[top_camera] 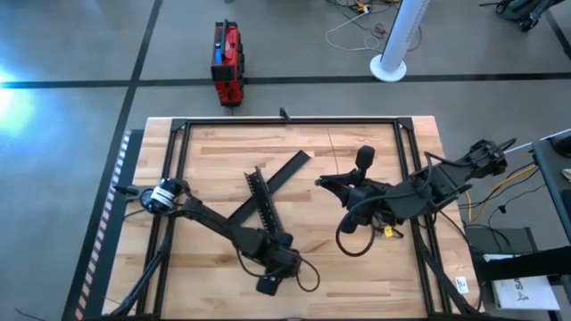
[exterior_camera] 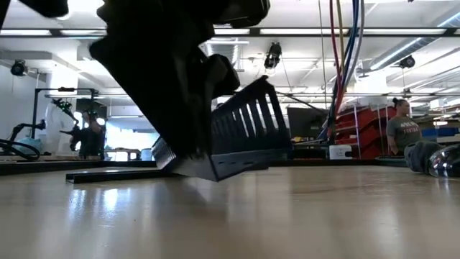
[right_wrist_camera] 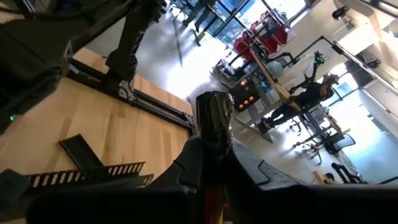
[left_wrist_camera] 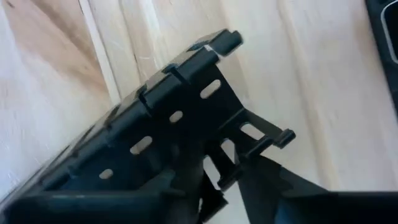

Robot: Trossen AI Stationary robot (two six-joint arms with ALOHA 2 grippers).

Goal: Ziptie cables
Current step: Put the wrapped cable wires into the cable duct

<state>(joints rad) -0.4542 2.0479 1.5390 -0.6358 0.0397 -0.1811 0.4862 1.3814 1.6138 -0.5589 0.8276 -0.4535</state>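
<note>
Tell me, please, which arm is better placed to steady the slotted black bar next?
Left, probably. The left gripper sits at one end of the slotted bar, which fills its wrist view. The right gripper is off to the side of the bar, apart from it.

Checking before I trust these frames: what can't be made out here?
- Cables: low view shows coloured strands hanging, upper ends cut off by the edge; no bundle visible from above.
- Left tool: fingers hidden by its own body.
- Right tool: visible from above; wrist view leaves its grip unclear.
- Slotted bar: blurred, cut off.
</note>
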